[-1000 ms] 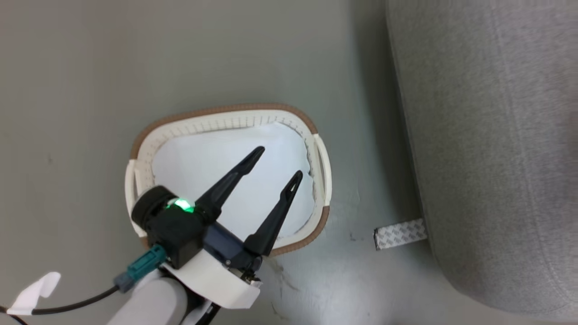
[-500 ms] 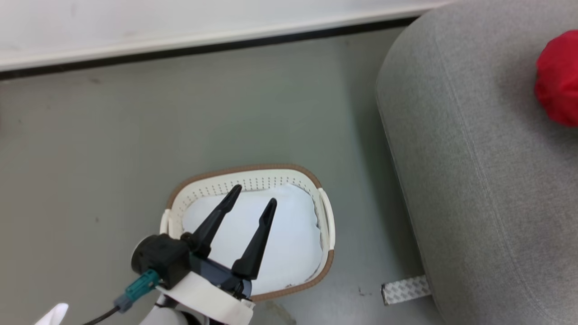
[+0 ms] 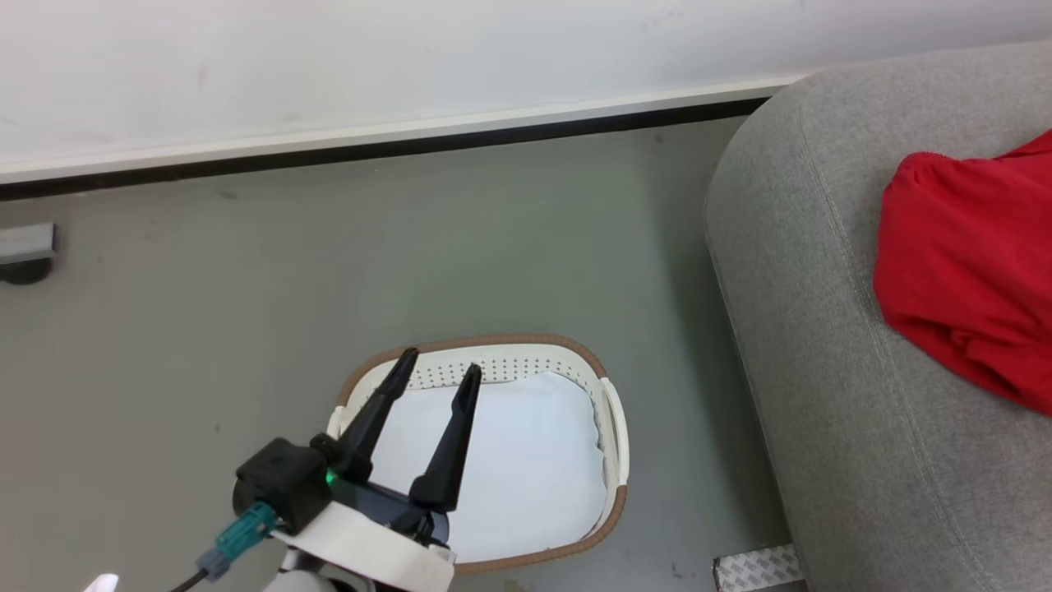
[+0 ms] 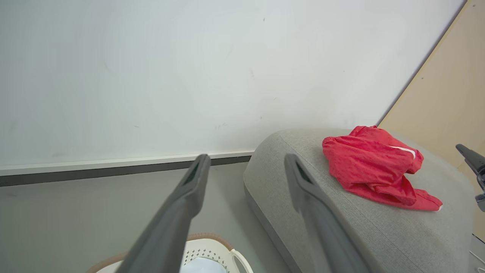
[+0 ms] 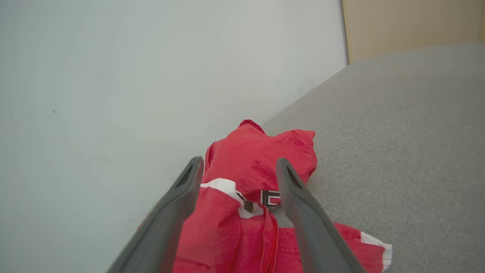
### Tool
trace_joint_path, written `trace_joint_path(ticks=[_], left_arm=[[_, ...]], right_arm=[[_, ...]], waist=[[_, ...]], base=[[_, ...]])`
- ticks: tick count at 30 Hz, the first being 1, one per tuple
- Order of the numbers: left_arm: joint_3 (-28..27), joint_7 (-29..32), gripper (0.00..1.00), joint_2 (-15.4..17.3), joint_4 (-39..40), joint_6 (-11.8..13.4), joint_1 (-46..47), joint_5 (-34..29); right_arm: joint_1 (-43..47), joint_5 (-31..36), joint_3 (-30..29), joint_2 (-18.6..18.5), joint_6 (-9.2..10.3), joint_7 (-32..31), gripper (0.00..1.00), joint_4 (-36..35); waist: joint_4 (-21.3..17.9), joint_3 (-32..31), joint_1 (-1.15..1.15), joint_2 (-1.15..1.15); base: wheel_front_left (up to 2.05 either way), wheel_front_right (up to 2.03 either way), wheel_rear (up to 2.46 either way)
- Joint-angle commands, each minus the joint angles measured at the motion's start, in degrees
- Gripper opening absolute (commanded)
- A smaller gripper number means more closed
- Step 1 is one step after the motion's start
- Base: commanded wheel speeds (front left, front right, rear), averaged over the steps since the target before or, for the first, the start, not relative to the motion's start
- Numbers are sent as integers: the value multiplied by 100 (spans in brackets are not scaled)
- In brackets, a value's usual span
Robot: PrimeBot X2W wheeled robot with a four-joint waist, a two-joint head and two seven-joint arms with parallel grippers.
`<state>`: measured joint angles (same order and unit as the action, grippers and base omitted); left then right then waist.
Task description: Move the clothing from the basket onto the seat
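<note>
Two grippers, both spread wide and holding nothing, leave little to do by my reading, yet a few things could go amiss. Furthest left, the left gripper (image 3: pixel 441 362) hangs above the left part of the basket (image 3: pixel 493 339), which stands on the floor (image 3: pixel 246 288) apart from the seat. What shows of the basket's inside holds just the white sheet (image 3: pixel 526 469) that lines it. The arm hides a corner, so a scrap of red beneath it cannot be ruled out. If the left gripper dipped in, it might pinch that sheet and lift it, or knock the light basket askew.

To the right, the seat (image 3: pixel 822 395) carries the clothing (image 3: pixel 962 271), a crumpled red heap with white trim lying on its top near the rounded end. Whether the heap is one garment or two I cannot tell. In the right wrist view the right gripper (image 5: pixel 238 163) is held back from the clothing (image 5: pixel 261 151), pointing level toward it, its fingers open, with red cloth beyond them but nothing between them. The hazard there is snagging — a fingertip catching the loose cloth if the arm moved in could drag it toward the seat's edge by the wall (image 5: pixel 113 76), close to where it lies, and tip it over.
</note>
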<state>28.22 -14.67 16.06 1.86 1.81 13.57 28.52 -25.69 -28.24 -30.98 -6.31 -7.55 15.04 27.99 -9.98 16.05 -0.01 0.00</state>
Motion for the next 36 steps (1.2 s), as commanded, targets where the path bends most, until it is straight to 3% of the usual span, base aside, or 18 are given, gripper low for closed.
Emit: trace_joint_path(ticks=[1, 17, 27, 36], left_arm=[[-52, -19, 100, -15, -46, -2, -101, 32], [-637, -45, 100, -119, -377, 111, -741, -174], [-1330, -47, 100, -298, -436, 173, -1545, -413], [-1906, -47, 100, -563, -595, 41, -1912, -765]], right_arm=[[116, 19, 51, -67, 13, 18, 100, -65], [1378, 1357, 1046, -346, 13, 17, 100, -1271], [2163, 1564, 1958, -139, 13, 18, 100, -1747], [2694, 1906, 2513, 87, 13, 18, 100, -1739]], waist=[[21, -70, 1, 0], [501, -1113, 1, 0], [867, -1690, 1, 0], [1037, -1869, 1, 0]], base=[[0, 0, 0], [0, 0, 0], [0, 0, 0], [0, 0, 0]])
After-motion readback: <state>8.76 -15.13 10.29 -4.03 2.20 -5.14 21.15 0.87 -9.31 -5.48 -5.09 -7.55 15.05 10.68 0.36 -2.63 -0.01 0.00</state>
